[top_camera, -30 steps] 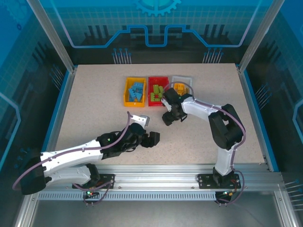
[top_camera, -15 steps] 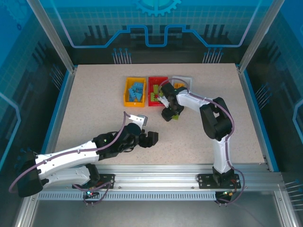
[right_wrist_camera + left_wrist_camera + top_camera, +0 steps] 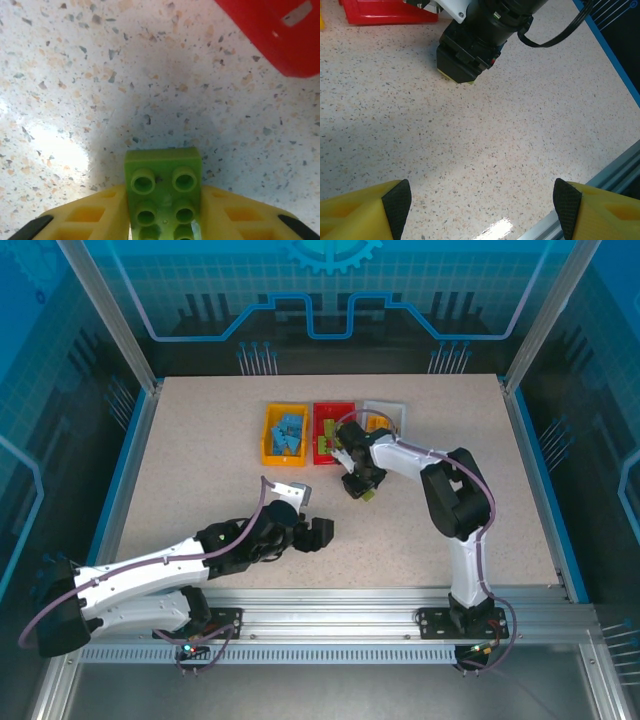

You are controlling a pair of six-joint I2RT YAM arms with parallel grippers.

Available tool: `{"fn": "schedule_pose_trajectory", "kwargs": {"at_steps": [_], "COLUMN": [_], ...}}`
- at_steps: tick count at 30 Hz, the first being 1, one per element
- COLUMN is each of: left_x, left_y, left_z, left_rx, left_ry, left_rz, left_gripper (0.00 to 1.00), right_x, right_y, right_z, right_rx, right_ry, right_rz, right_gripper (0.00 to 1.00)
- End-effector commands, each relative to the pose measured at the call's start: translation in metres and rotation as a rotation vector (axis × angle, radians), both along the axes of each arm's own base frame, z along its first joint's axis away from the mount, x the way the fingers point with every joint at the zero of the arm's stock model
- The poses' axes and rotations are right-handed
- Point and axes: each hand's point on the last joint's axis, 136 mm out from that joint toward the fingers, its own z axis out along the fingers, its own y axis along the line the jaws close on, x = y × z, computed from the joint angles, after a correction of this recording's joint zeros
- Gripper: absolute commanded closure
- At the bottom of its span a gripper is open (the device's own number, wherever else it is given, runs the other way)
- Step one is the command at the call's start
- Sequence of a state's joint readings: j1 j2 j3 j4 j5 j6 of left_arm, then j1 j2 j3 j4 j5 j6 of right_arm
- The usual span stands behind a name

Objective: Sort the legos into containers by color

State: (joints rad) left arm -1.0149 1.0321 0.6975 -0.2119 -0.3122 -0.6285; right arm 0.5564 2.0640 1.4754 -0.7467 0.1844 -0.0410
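Note:
A green lego (image 3: 163,192), studs up, sits clamped between the yellow fingers (image 3: 90,220) of my right gripper (image 3: 360,485), low over the table just in front of the red container (image 3: 334,430). That red container holds green bricks, the yellow-orange container (image 3: 284,434) holds blue ones, and the white container (image 3: 384,417) holds yellow pieces. My left gripper (image 3: 318,533) hovers open over bare table with nothing between its fingers (image 3: 395,205). In the left wrist view the right gripper (image 3: 467,55) shows ahead with a sliver of green under it.
The red container's corner (image 3: 272,35) lies at the upper right of the right wrist view. The blue table border and metal rail (image 3: 615,165) run along the right side of the left wrist view. Speckled tabletop spreads around both arms.
The right gripper barely moved. The left arm barely shifted.

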Motion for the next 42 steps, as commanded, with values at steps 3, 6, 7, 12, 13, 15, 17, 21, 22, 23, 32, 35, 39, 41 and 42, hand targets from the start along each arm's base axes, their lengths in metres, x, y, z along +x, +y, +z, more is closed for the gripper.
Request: {"fn": "schedule_pose_trajectory", "kwargs": {"at_steps": [3, 6, 7, 12, 13, 15, 17, 21, 22, 23, 32, 35, 39, 41, 42], "left_x": [0.001, 0.002, 0.003, 0.022, 0.028, 0.040, 0.052, 0.077, 0.082, 0.086, 0.097, 0.095, 0.093, 0.092, 0.092], "left_y": [0.008, 0.014, 0.018, 0.050, 0.054, 0.061, 0.068, 0.077, 0.078, 0.078, 0.068, 0.068, 0.070, 0.070, 0.070], "left_z": [0.012, 0.014, 0.016, 0.033, 0.037, 0.044, 0.051, 0.063, 0.066, 0.069, 0.060, 0.054, 0.050, 0.049, 0.049], "left_rx": [-0.013, -0.004, 0.004, 0.084, 0.079, 0.060, 0.045, 0.026, 0.028, 0.028, 0.004, 0.007, 0.007, 0.008, 0.008], "left_ry": [-0.034, -0.040, -0.048, -0.086, -0.083, -0.076, -0.069, -0.052, -0.056, -0.059, -0.033, -0.020, -0.011, -0.006, -0.006], "left_rz": [0.032, 0.049, 0.066, 0.215, 0.235, 0.270, 0.297, 0.326, 0.327, 0.328, 0.305, 0.301, 0.301, 0.300, 0.301], "left_gripper": [0.21, 0.21, 0.21, 0.21, 0.20, 0.20, 0.21, 0.20, 0.20, 0.20, 0.20, 0.20, 0.20, 0.20, 0.20], "right_x": [-0.022, -0.020, -0.017, 0.007, 0.015, 0.031, 0.050, 0.094, 0.104, 0.113, 0.155, 0.157, 0.155, 0.153, 0.152], "right_y": [-0.016, -0.005, -0.001, 0.020, 0.027, 0.039, 0.048, 0.061, 0.063, 0.068, 0.075, 0.075, 0.080, 0.082, 0.083], "right_z": [-0.006, 0.019, 0.033, 0.099, 0.108, 0.118, 0.125, 0.128, 0.128, 0.126, 0.077, 0.071, 0.083, 0.097, 0.106], "right_rx": [-0.134, -0.077, -0.044, 0.121, 0.152, 0.199, 0.221, 0.255, 0.265, 0.277, 0.292, 0.294, 0.318, 0.337, 0.351], "right_ry": [0.010, -0.055, -0.088, -0.211, -0.227, -0.245, -0.260, -0.267, -0.265, -0.260, -0.216, -0.204, -0.213, -0.230, -0.239], "right_rz": [-0.007, -0.017, -0.031, -0.128, -0.153, -0.208, -0.269, -0.404, -0.429, -0.446, -0.541, -0.535, -0.505, -0.497, -0.493], "right_gripper": [0.71, 0.73, 0.73, 0.72, 0.71, 0.71, 0.71, 0.71, 0.71, 0.71, 0.69, 0.63, 0.46, 0.42, 0.40]}}
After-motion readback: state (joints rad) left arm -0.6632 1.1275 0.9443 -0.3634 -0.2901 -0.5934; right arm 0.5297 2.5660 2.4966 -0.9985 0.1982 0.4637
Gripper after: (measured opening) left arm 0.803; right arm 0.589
